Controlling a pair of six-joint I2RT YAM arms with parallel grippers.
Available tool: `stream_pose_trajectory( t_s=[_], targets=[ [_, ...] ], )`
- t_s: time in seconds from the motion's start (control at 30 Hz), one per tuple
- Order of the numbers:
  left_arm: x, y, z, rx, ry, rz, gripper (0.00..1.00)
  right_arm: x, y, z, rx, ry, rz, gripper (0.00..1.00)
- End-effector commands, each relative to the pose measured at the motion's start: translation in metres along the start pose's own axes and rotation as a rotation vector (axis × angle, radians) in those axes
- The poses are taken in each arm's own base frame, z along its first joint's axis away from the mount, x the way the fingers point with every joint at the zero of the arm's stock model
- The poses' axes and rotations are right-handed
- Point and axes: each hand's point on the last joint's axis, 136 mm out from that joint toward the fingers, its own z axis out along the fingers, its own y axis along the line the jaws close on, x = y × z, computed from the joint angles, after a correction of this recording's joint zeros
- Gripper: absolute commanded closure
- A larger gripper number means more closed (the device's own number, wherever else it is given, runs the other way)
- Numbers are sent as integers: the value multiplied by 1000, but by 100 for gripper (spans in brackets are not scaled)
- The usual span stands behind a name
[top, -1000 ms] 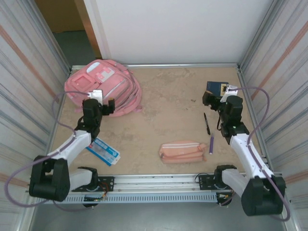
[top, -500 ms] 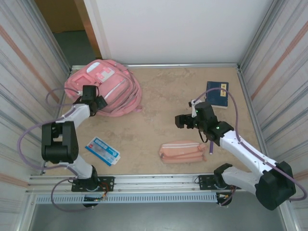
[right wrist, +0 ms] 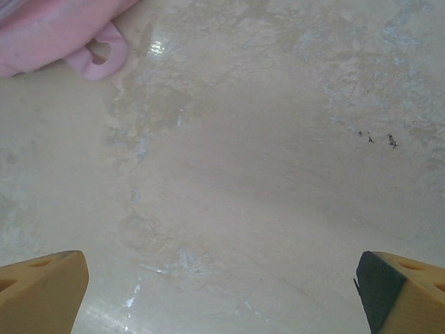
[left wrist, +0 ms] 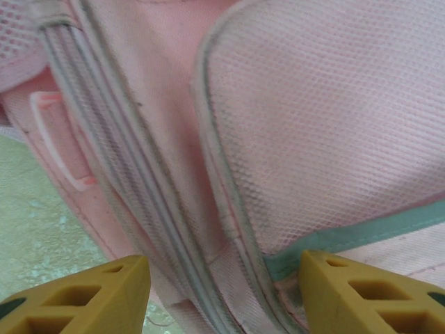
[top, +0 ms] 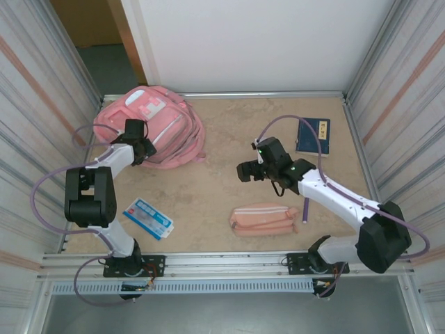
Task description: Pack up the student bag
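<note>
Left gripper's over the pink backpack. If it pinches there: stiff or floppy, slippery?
Probably floppy: the student bag lies slumped and creased, so a pinch would likely lift a fold, not the whole bag. The mesh panel under the open left gripper looks textured, so slipping seems unlikely. It sits flat and wide, so rolling seems unlikely.

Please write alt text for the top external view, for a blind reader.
The left gripper is at the pink student bag in the table's far-left corner; the right gripper hovers over the middle. A pink pouch, a blue book and a packet lie loose.
</note>
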Motion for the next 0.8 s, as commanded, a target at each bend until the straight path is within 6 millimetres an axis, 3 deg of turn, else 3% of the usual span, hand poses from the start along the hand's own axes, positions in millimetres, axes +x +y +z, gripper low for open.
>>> stream_pose_trajectory(
  t_s=[0.0, 0.1, 0.27, 0.43, 0.67, 0.77],
  targets=[
    [4, -26, -13, 128, 34, 42, 43, -9, 10, 3, 3, 6, -48, 1],
    [2, -32, -18, 167, 28, 22, 50, -11, 18, 8, 13, 27, -88, 1],
    [0, -29, -23, 158, 17, -1, 51, -6, 26, 12, 16, 50, -131, 1],
    [5, -28, -9, 149, 58, -10, 52, 1, 24, 14, 30, 60, -133, 1],
    [10, -36, 9, 195, 70, -14, 51, -7, 27, 15, 26, 42, -133, 1],
    [10, -41, 7, 235, 55, -6, 69, -17, 34, 16, 4, 29, -140, 1]
  ],
)
